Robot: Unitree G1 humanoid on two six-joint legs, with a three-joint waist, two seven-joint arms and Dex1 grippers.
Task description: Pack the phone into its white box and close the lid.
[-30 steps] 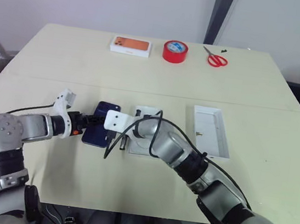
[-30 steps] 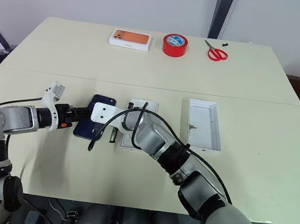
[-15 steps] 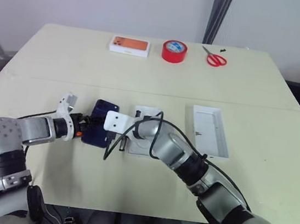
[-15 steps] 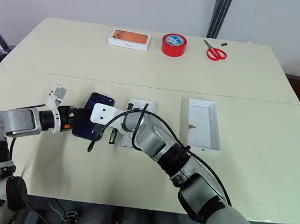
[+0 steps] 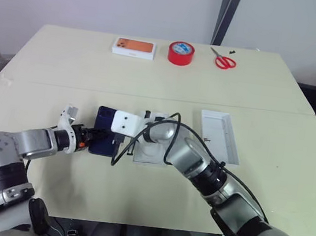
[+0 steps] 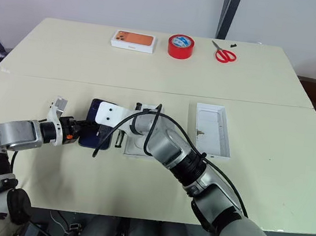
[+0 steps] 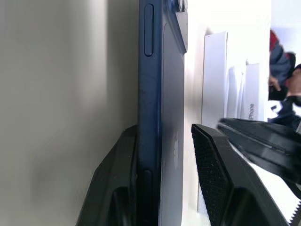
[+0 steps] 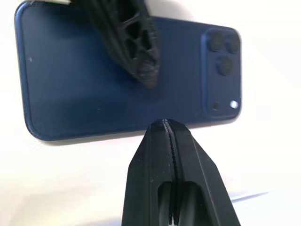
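The left gripper [image 7: 164,165] straddles the phone [image 5: 103,139], one finger pressing its underside, the other just off its back; the right gripper [image 8: 170,155], pressed shut, hovers beside it; a slip seems likely, well short of the white box [image 5: 219,136].

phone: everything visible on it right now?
The phone is a slim, dark navy-blue slab with rounded corners, back up, with a three-lens camera cluster in one corner and side buttons on its edge. It lies on the table left of the white insert. The left gripper straddles it, one finger against it, the other apart.
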